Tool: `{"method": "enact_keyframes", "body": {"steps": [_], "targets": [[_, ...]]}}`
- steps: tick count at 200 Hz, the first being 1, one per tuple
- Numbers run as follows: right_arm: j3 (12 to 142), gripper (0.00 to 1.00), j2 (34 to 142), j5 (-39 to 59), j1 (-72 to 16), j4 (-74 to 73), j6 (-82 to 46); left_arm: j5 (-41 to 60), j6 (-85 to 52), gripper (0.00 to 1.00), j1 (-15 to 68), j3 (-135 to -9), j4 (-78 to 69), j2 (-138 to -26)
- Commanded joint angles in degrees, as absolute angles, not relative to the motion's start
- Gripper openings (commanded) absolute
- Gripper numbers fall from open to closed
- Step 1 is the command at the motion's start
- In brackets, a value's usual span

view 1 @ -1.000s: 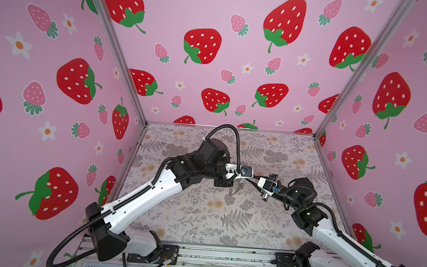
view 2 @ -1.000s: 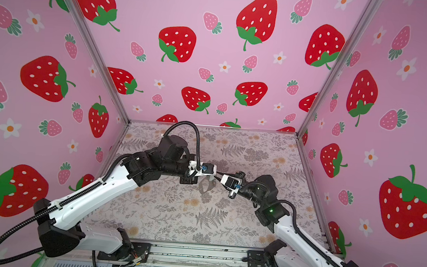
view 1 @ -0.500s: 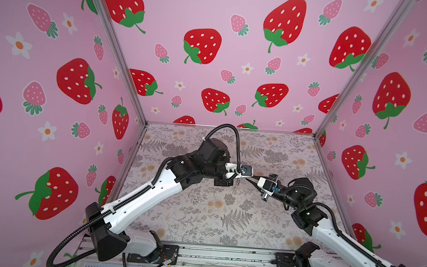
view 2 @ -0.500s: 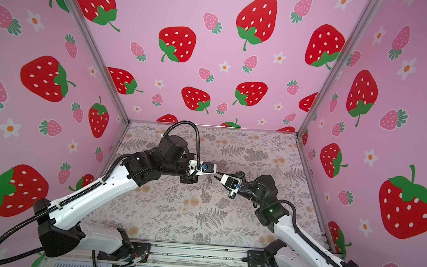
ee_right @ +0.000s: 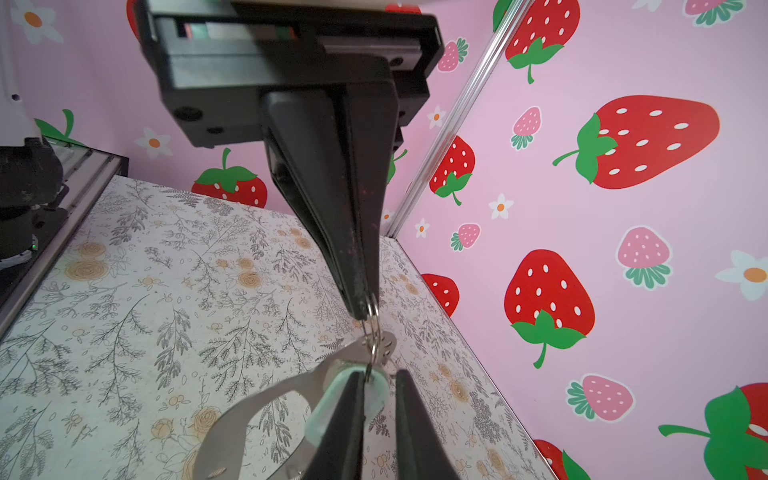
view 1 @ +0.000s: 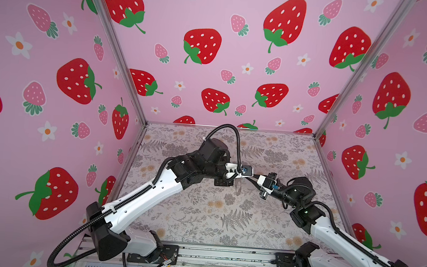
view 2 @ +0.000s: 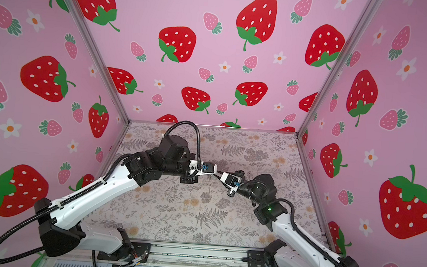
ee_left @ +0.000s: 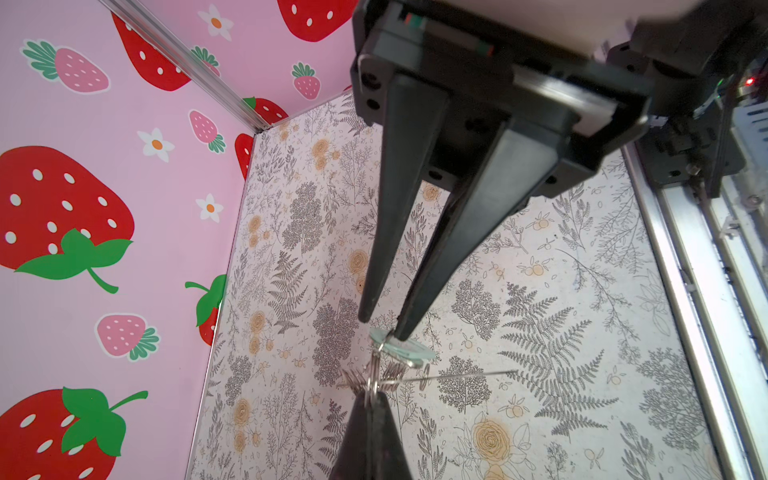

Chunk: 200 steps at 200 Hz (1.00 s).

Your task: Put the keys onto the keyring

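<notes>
The keyring [ee_right: 249,409], a flat grey crescent plate with small silver rings [ee_left: 374,378] along one edge, hangs in the air above the table between both grippers. My left gripper [ee_left: 371,397] is shut on one of those rings; its tip also shows in the right wrist view [ee_right: 365,305]. My right gripper [ee_right: 380,376] faces it tip to tip, and its jaws stand a narrow gap apart. A pale green flat piece [ee_left: 415,351] lies against one right finger [ee_right: 345,419]. I cannot make out the keys. Both top views show the left gripper [view 1: 240,179] and the right gripper [view 2: 216,176] meeting mid-table.
The floral table [view 1: 200,216] lies beneath, boxed in by pink strawberry walls [view 1: 212,74] on three sides. A metal rail [view 1: 210,256] with both arm bases runs along the front edge. The left arm's black cable [view 1: 233,133] loops above its wrist.
Both arms have stayed almost where they were, tip to tip. The right gripper's jaws have narrowed slightly.
</notes>
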<state>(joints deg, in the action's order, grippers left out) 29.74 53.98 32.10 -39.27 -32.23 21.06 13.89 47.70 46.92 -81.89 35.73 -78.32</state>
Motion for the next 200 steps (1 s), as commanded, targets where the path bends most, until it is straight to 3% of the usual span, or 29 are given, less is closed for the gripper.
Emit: {"method": "enact_keyframes", "body": {"steps": [1, 129, 200], "targets": [[30.94, 0.17, 54.28, 32.6, -39.29, -34.19, 20.29, 14.15, 47.81, 0.0, 47.0, -82.16, 33.54, -78.64], [30.79, 0.01, 54.23, 32.72, -39.29, -34.55, 20.01, 14.19, 47.71, 0.0, 47.13, -82.61, 33.43, -78.68], [30.59, 0.0, 53.7, 31.45, -39.37, -33.49, 22.52, 14.74, 44.23, 0.0, 47.12, -80.71, 28.52, -77.41]]}}
